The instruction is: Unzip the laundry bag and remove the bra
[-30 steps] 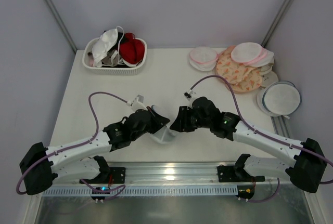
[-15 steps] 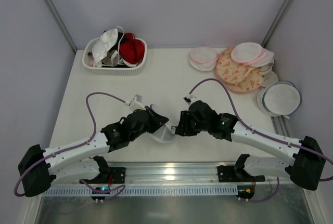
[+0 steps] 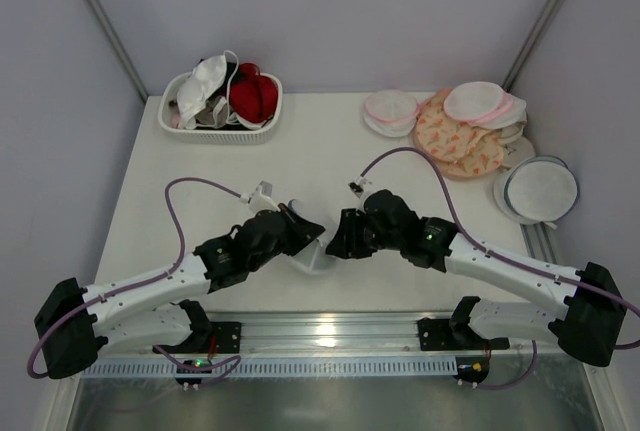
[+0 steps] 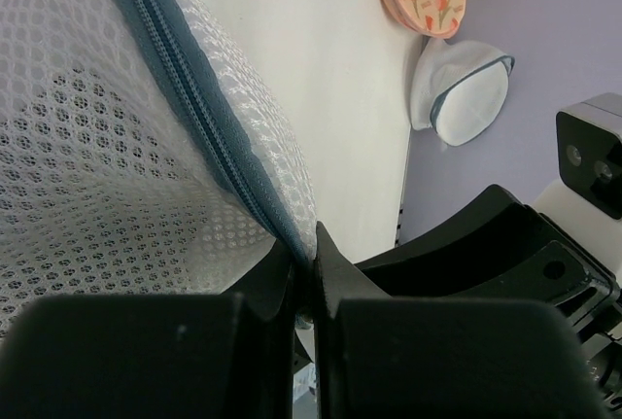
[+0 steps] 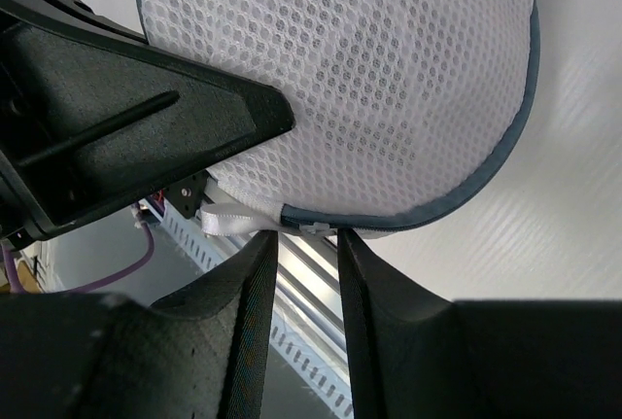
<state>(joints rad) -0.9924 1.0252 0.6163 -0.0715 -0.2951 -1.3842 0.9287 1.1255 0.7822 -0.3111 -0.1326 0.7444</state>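
The laundry bag (image 5: 340, 69) is a domed white mesh pouch with a grey-blue zip rim (image 4: 185, 79). It sits between both grippers near the table's front middle (image 3: 316, 259). My left gripper (image 4: 306, 249) is shut, pinching the bag's rim at the zip; from above it is at the bag's left side (image 3: 303, 236). My right gripper (image 5: 306, 249) stands open just under the rim. The small zip pull (image 5: 316, 227) and a white ribbon tab (image 5: 233, 217) lie at its fingertips (image 5: 260, 268), not clamped. From above, the right gripper (image 3: 334, 243) meets the bag's right side. The bra is hidden.
A white basket (image 3: 262, 126) with white and red bras stands back left. Pink-rimmed white rounds (image 3: 390, 109), a floral pouch (image 3: 455, 141) and a grey-rimmed white disc (image 3: 540, 189) lie back right. The metal rail (image 3: 320, 331) runs along the near edge.
Both grippers have shifted slightly around the bag, the right one drawing back then in toward the rim. The left keeps its pinch on the zip rim.
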